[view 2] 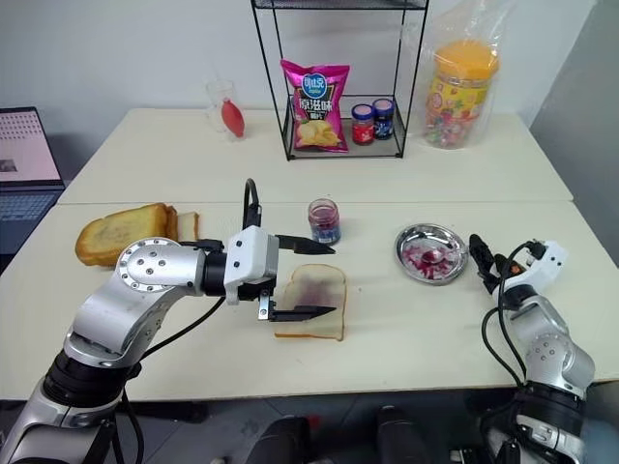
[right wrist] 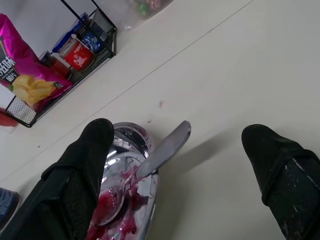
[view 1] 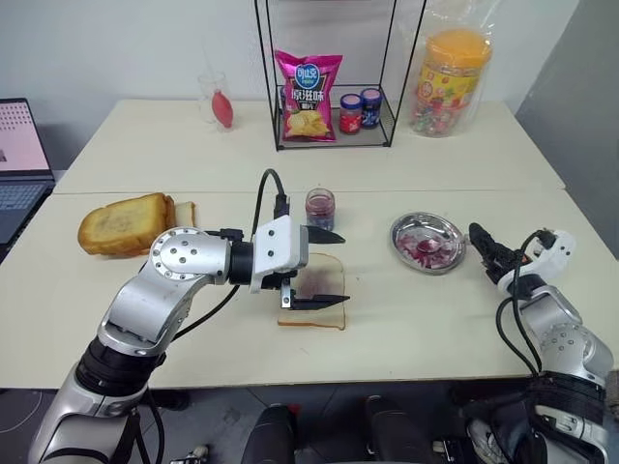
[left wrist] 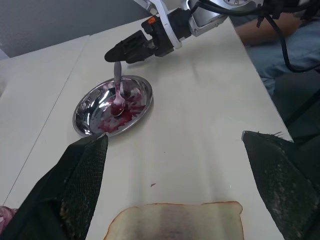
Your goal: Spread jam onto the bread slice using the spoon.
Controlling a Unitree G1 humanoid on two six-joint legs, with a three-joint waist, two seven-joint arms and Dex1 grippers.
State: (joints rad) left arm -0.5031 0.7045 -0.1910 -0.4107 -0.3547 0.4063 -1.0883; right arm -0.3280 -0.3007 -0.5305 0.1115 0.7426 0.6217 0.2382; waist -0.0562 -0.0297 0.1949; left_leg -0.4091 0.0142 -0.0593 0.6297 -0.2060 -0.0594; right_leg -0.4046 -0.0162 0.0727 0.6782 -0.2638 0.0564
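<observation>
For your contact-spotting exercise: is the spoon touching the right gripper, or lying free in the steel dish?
Apart. In the right wrist view, the spoon lies in the steel dish, handle over the rim, with bare table between it and the right gripper's jaw on the right of the picture.

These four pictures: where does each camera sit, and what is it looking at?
Both eye views: on the head, looking down over both arms at the table with the bread slice.
Left wrist view: along the open left gripper toward the metal dish.
Right wrist view: along the open right gripper.
Both wrist views share the spoon resting in the dish.
</observation>
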